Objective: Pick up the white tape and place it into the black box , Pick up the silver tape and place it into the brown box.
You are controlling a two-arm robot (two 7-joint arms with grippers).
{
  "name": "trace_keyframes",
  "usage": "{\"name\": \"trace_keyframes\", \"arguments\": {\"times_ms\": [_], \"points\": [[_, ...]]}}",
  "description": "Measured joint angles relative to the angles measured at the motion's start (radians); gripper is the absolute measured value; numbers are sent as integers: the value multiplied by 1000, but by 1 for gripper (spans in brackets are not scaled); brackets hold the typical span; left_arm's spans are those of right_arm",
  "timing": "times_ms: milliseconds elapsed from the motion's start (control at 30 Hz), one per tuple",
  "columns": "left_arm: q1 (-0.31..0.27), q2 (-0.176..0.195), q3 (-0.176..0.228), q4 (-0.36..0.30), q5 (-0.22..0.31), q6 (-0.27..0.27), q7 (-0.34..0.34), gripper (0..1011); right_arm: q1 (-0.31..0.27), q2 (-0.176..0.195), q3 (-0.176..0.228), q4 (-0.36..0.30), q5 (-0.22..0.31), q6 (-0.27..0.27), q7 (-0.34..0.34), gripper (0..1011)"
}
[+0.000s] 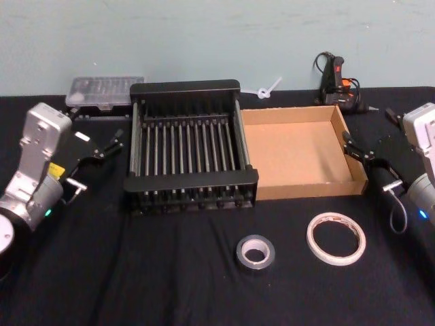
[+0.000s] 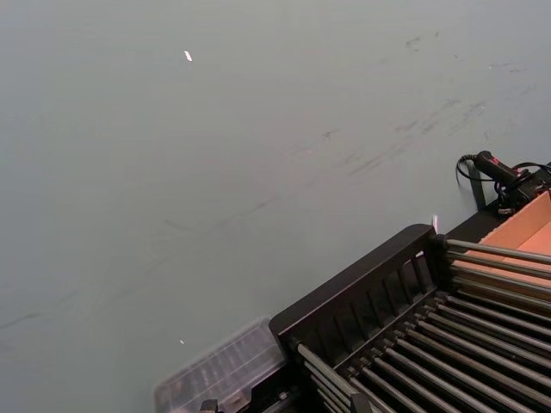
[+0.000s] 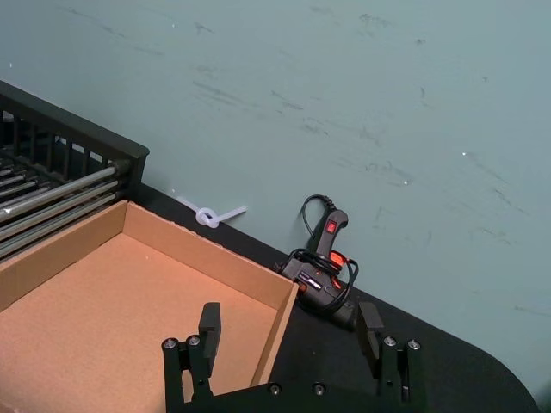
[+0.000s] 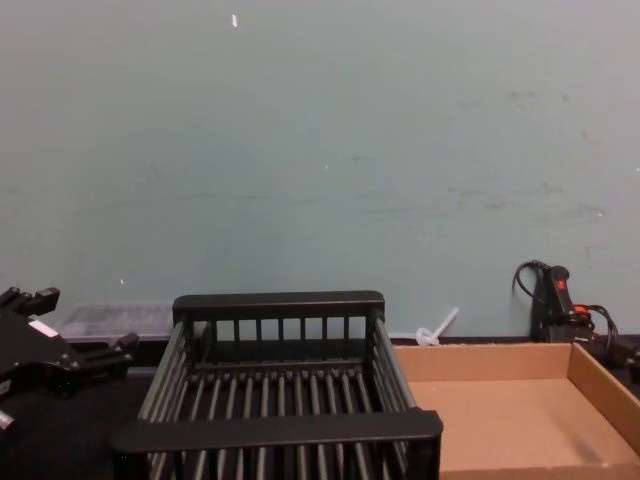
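Head view: white tape (image 1: 336, 238) and silver tape (image 1: 255, 252) are laid on the bench (image 1: 170, 272), near the black box (image 1: 190, 146) and brown box (image 1: 299, 153); left hand (image 1: 102, 151) is held open, empty. Right wrist view: right hand (image 3: 288, 331) is spread open over the brown box's corner, empty

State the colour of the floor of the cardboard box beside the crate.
Plain brown, no print; the brown box shows best in the head view.
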Motion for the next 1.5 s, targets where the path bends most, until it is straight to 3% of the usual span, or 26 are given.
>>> {"name": "trace_keyframes", "arguments": {"times_ms": [1233, 1500], "points": [[0, 0, 0, 0, 0, 0, 0, 1001, 0, 0, 0, 0, 0, 0, 0, 1002], [0, 0, 0, 0, 0, 0, 0, 1001, -39, 14, 30, -68, -7, -6, 7, 1002]]}}
